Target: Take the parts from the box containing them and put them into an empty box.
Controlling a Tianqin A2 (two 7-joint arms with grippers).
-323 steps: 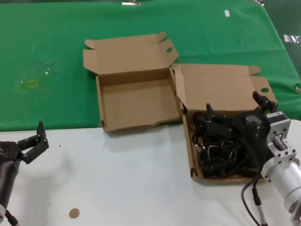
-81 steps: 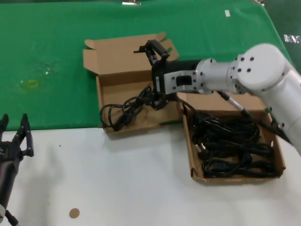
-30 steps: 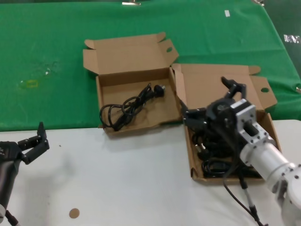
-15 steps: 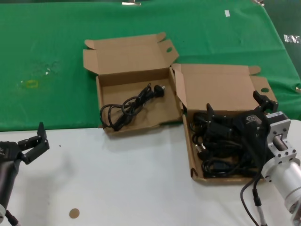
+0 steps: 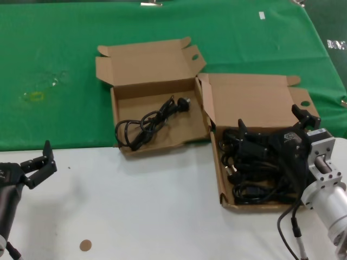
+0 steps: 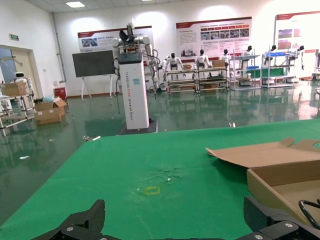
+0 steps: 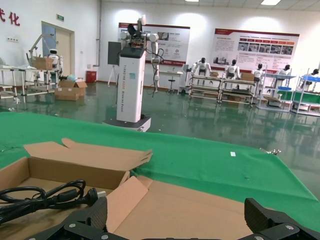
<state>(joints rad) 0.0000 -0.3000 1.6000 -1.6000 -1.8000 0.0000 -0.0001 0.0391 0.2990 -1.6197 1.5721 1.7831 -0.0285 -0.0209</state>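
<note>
The right box (image 5: 221, 184), with a straight front wall, holds a heap of black power cables (image 5: 250, 174). My right gripper (image 5: 270, 120) hangs open and empty just above that heap, in front of the box's raised lid (image 7: 200, 205). The left box (image 5: 157, 145), with a warped front wall, holds one cable bundle (image 5: 145, 122), which also shows in the right wrist view (image 7: 45, 197). My left gripper (image 5: 36, 162) is parked open at the table's near left, far from both boxes; the left wrist view (image 6: 177, 222) shows it facing the green cloth.
Both boxes straddle the edge between the green cloth (image 5: 54, 54) and the white table (image 5: 135, 206). A small brown disc (image 5: 85, 245) lies near the front left. A faint yellow mark (image 5: 36, 96) is on the cloth at far left.
My right gripper left one cable bundle in the left box and came back, open, over the right box's heap. In the last half second nothing moved.
</note>
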